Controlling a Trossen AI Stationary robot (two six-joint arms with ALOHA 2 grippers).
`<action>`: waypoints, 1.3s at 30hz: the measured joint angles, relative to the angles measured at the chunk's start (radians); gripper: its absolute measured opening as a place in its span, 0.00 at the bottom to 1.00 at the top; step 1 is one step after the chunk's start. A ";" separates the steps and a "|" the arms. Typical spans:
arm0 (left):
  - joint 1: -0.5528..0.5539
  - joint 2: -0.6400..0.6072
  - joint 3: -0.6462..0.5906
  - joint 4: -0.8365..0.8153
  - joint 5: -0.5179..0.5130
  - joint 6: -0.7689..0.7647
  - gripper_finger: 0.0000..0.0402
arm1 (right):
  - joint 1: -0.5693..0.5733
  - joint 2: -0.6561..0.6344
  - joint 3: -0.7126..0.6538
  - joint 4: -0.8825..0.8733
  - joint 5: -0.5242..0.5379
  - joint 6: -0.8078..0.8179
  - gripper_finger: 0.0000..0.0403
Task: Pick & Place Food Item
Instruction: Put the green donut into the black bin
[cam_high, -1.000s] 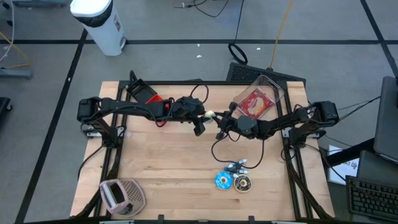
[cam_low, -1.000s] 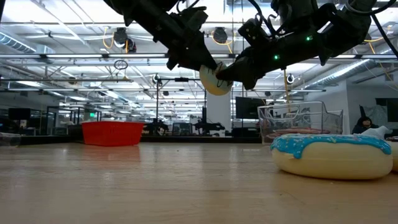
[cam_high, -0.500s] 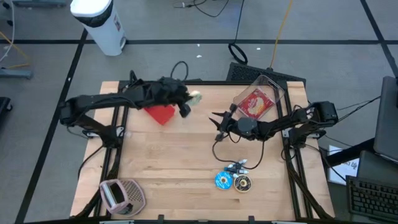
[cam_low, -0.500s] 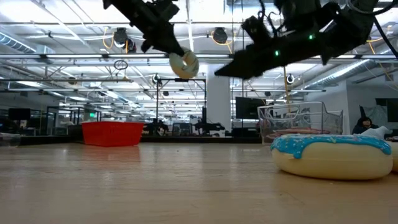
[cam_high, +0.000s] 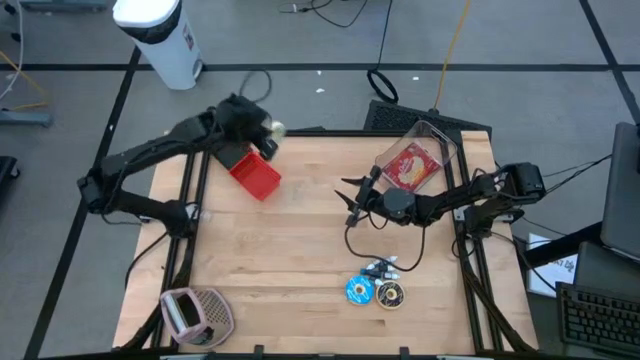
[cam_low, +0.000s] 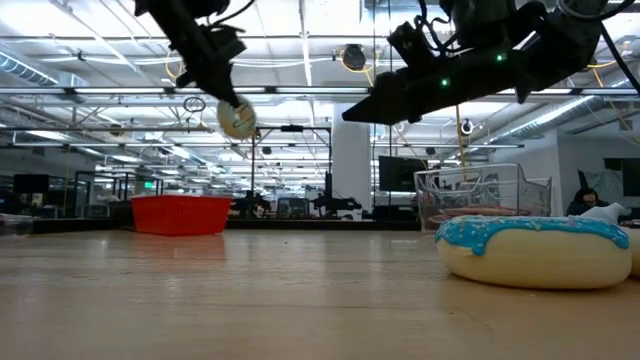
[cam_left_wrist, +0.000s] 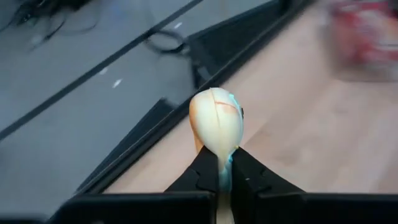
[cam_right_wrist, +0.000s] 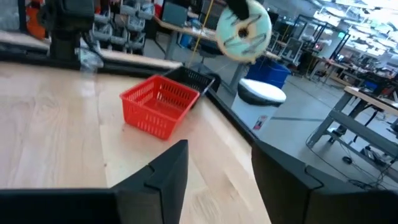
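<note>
Gripping: your left gripper (cam_high: 268, 130) clamps the donut (cam_high: 275, 128) above the table's (cam_high: 300, 260) far-left corner.
Basket: red basket (cam_high: 254, 172) just beneath.
Right gripper (cam_high: 350, 200): fingers apart, empty.

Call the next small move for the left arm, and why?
Probably bring the left end effector left over the black basket behind the red one before opening. It is shut on the mint-frosted donut, which hangs high above the table near the red basket's far corner; the right end effector waits open mid-table.
</note>
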 joint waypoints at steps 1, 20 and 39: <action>0.033 -0.001 0.000 -0.018 0.001 0.000 0.03 | 0.000 0.000 0.000 -0.007 0.000 0.000 0.41; 0.439 0.002 -0.012 -0.219 0.162 0.011 0.02 | -0.003 0.000 0.000 -0.013 0.000 0.000 0.41; 0.428 0.004 -0.241 -0.122 -0.006 -0.116 0.09 | -0.003 0.000 0.000 -0.019 0.000 0.018 0.39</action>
